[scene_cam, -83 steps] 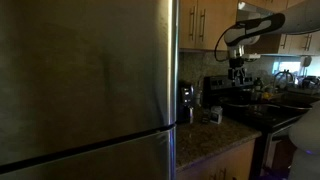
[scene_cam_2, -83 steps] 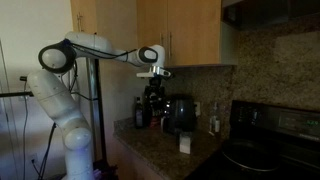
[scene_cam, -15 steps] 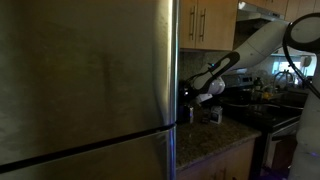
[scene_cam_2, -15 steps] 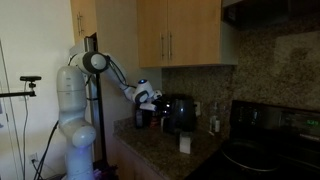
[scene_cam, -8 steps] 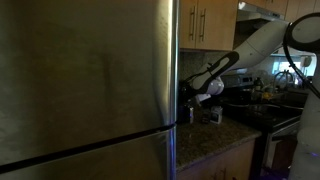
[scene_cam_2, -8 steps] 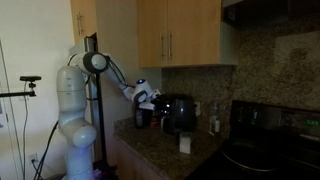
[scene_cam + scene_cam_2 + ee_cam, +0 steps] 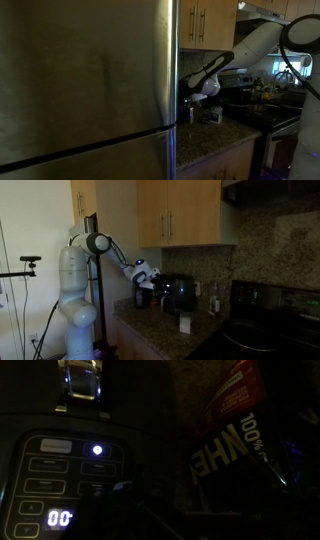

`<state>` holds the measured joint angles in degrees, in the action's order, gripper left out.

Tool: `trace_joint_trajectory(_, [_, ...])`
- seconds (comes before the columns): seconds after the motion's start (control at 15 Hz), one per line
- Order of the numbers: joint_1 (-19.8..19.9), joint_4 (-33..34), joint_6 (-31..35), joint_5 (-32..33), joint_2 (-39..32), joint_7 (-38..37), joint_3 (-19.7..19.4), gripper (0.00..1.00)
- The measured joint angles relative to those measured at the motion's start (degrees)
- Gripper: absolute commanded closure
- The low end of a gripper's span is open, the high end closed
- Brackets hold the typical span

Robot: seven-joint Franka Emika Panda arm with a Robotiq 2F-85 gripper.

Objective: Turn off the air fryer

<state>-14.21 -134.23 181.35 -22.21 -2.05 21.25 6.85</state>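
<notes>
Now my claw [image 7: 151, 277] hangs just beside air fryer [image 7: 178, 292] upper front, arm [image 7: 115, 255] slanted down so wrist camera faces control panel [image 7: 65, 485]. Fryer stands on bench [image 7: 150, 326]. On panel, lit button [image 7: 97, 450] above display [image 7: 60, 518] showing 00: likely press target. Claw spread or pressed together? Too dark, I cannot tell.

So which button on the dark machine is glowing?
The small round button at the top right of the air fryer panel: it shines white, while the rectangular ones are dim.

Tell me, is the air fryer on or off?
On. In the wrist view the air fryer has a glowing panel: a white light shines and the display shows 00.
</notes>
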Motion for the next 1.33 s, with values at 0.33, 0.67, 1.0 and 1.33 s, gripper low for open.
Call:
trace_joint_trajectory(0.33, [0.2, -2.3, -0.4, 12.4, 0.2, -9.5, -5.4, 0.0])
trace_joint_trajectory(0.67, [1.2, -3.0, -4.4, 26.6, 0.4, -20.3, -13.2, 0.0])
trace_joint_trajectory(1.0, [2.0, -3.0, -6.4, 23.3, 0.5, -19.4, -9.9, 0.0])
trace_joint_trajectory(1.33, [-0.7, -3.0, -8.3, 8.9, 3.1, -10.8, -5.8, 0.0])
